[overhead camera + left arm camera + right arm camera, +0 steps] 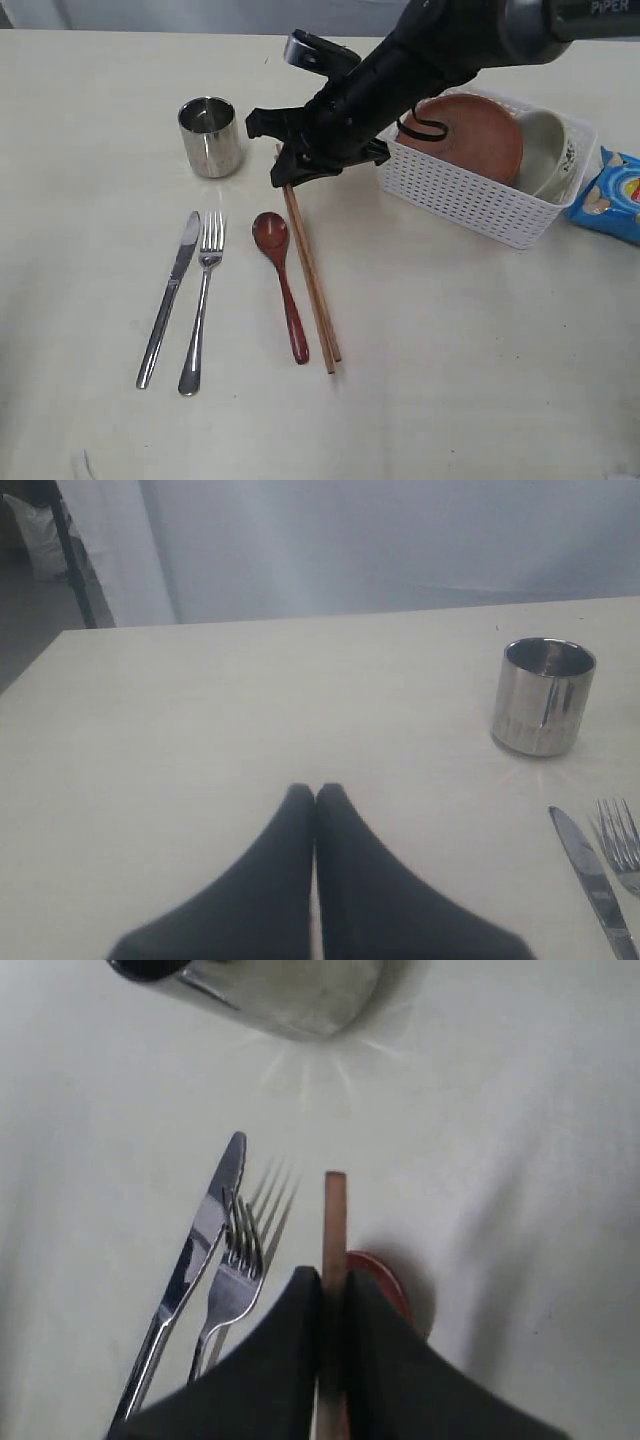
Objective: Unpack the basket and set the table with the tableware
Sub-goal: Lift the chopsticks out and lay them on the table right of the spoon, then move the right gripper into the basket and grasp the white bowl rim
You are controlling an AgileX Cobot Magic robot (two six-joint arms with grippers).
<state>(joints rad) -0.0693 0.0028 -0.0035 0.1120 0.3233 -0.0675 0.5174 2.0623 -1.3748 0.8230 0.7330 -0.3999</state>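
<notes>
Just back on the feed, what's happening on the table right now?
The right gripper is shut on the chopsticks at their end nearest the cup; they lie beside the spoon. Knife and fork are laid out too. Plate and bowl are still in the basket. The left gripper is shut, holding nothing.

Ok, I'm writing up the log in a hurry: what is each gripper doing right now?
Left gripper: closed, fingers together, holding nothing.
Right gripper: closed on the chopsticks.
</notes>
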